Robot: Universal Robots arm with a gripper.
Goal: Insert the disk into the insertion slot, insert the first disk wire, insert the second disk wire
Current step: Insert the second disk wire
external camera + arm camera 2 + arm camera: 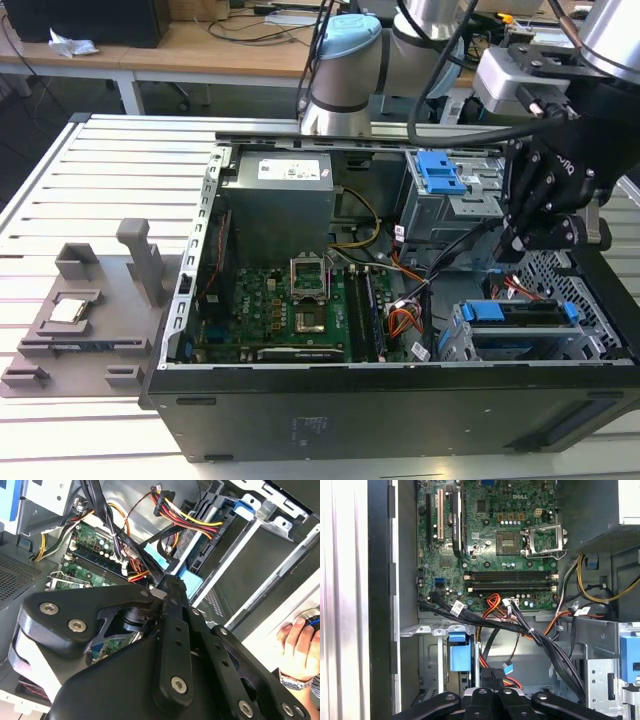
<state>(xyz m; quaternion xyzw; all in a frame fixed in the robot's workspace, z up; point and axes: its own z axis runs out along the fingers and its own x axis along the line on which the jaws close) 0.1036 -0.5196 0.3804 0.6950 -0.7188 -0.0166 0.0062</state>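
Note:
The disk point(525, 322) lies seated in the insertion slot point(455, 338), its blue caddy tabs showing at both ends. The slot is the silver cage in the open case's corner on the exterior view's right. My gripper point(520, 245) hangs just above that cage, shut on the end of a black disk wire point(489, 645). In both wrist views the fingertips point(485, 680) meet on that wire beside a blue caddy tab point(459, 652). In the second wrist view my gripper point(170, 582) points toward the disk point(212, 537), with the black wire point(157, 555) looping up to it.
A motherboard point(290, 300) and power supply point(280, 200) fill the case's left. A red, yellow and orange wire bundle point(185, 515) crosses by the disk. A grey bay with a blue latch point(438, 172) stands behind. A person's hand point(300, 645) rests outside the case. A grey fixture point(80, 310) sits at left.

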